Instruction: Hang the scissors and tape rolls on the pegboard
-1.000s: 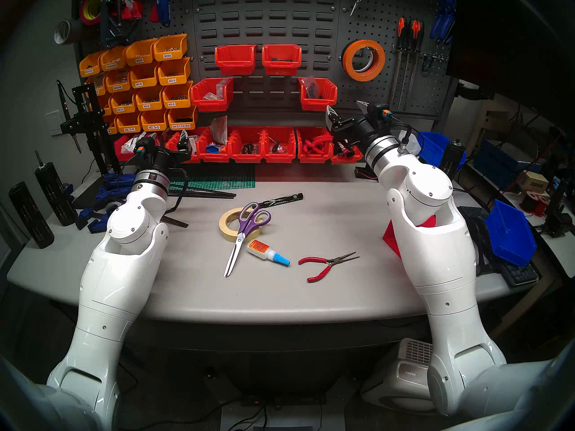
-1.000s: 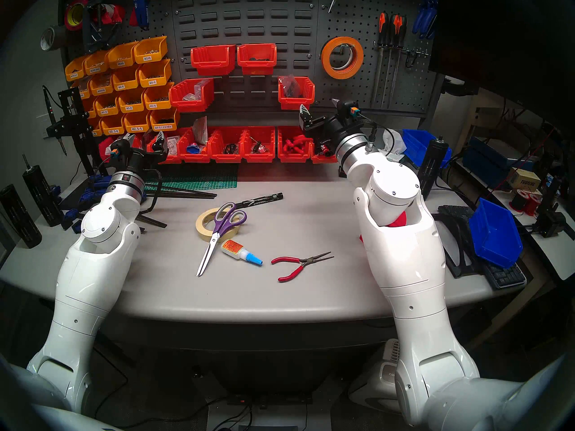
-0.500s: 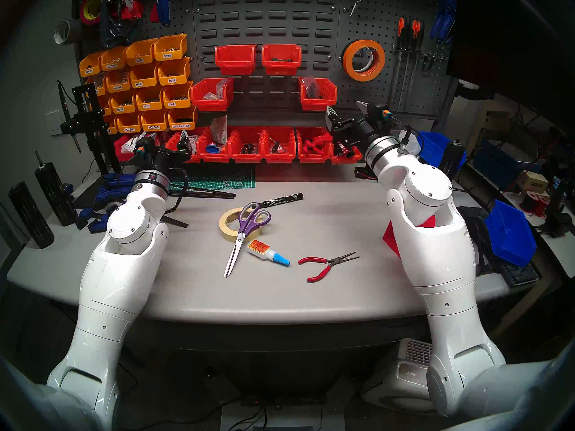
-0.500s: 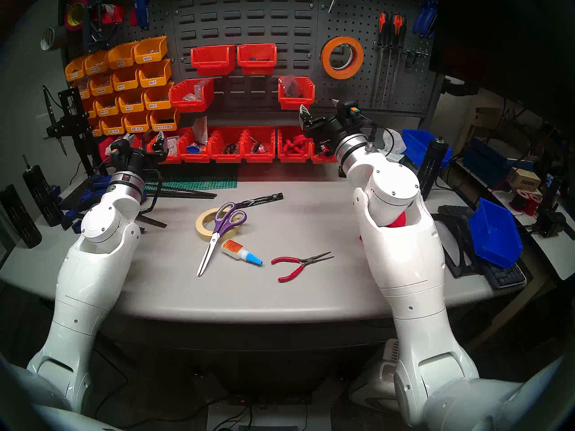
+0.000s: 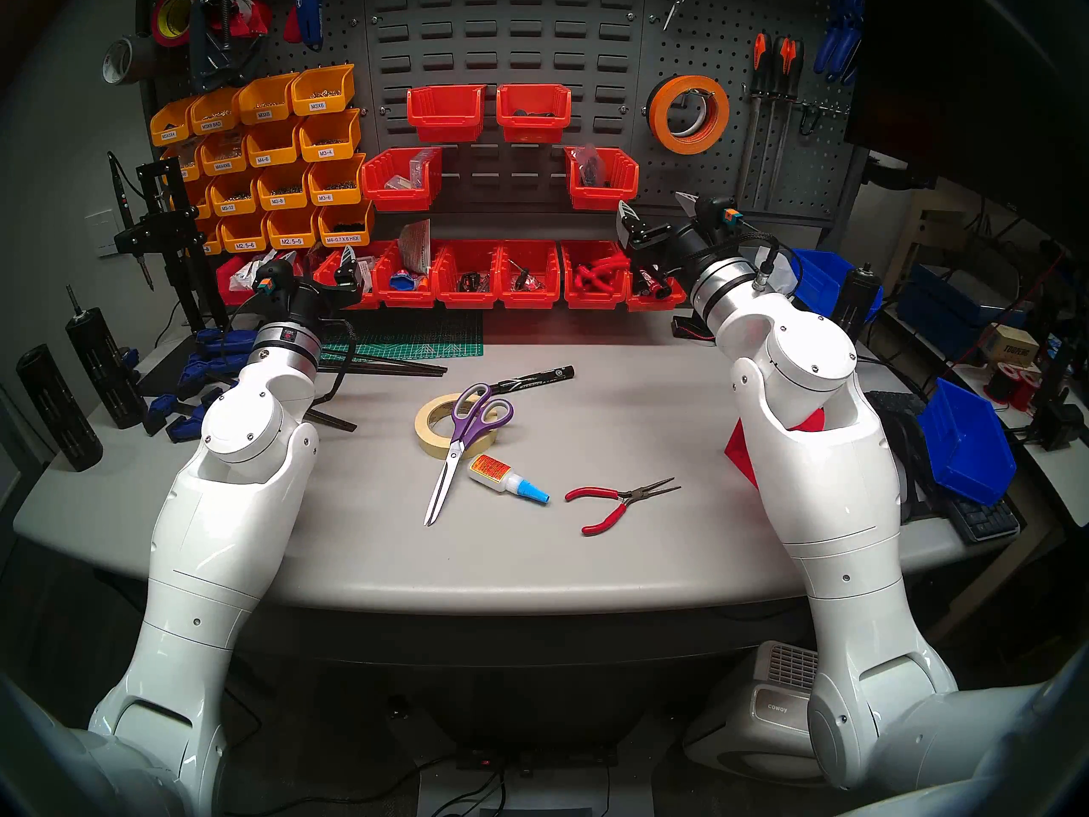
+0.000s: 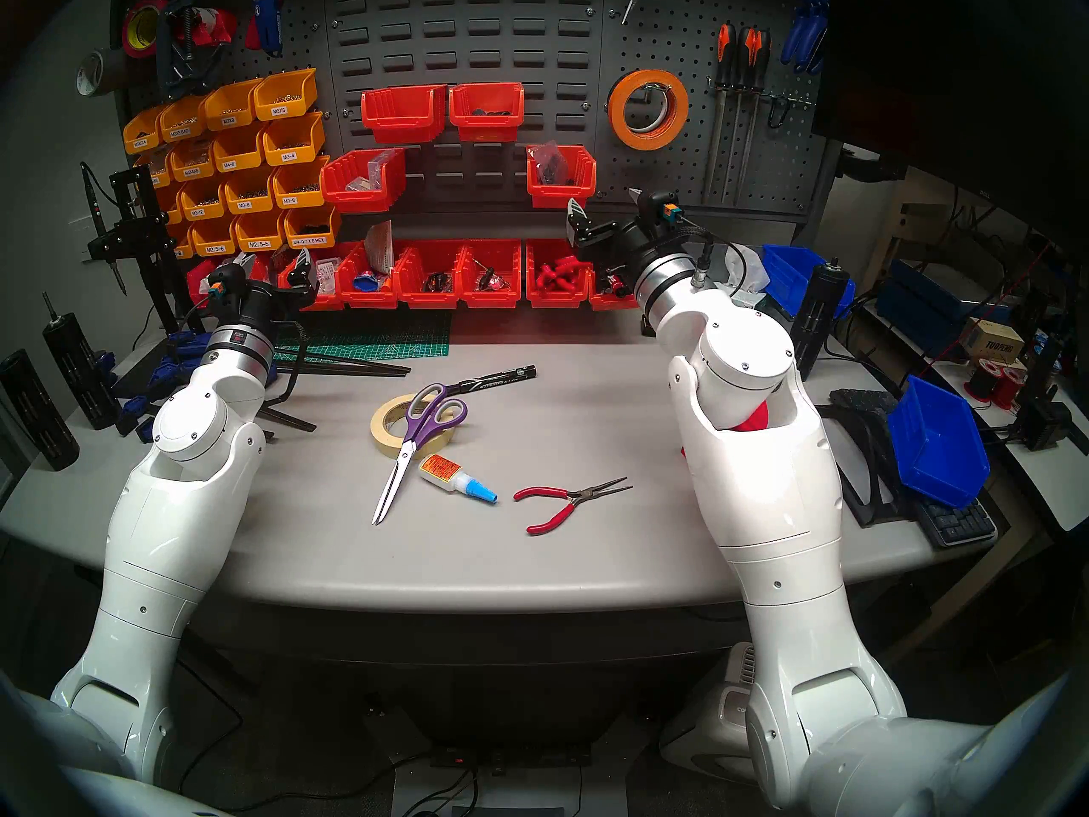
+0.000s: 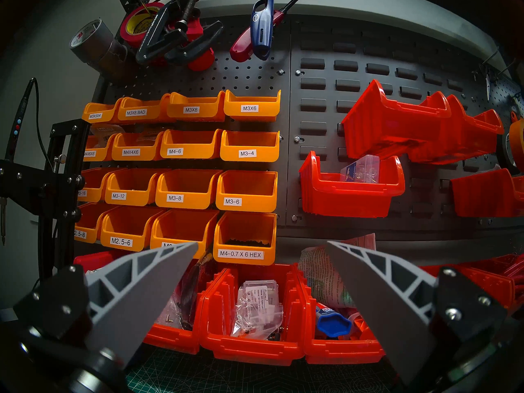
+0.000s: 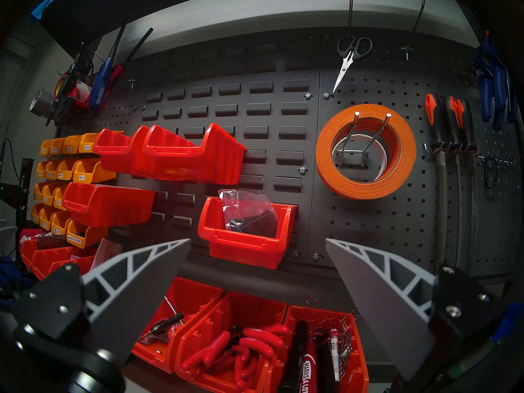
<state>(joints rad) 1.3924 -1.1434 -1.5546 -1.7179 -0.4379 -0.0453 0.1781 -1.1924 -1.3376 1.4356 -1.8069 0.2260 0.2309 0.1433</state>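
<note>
Both grippers' jaws still wide apart, empty; scissors (image 5: 458, 444) unmoved atop masking tape (image 5: 439, 438).

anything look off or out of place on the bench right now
The purple-handled scissors lie across the cream masking tape roll, handles propped on its rim, blades sloping to the table. The orange tape roll already hangs on the pegboard.

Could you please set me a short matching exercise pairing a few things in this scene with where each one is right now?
Things:
1. scissors
2. orange tape
3. pliers
4. marker

Places:
A. hanging on the pegboard hook
B. on the table, right of the glue bottle
C. handles resting on the cream tape
D. on the table behind the cream tape

Pairs: 1-C, 2-A, 3-B, 4-D
</note>
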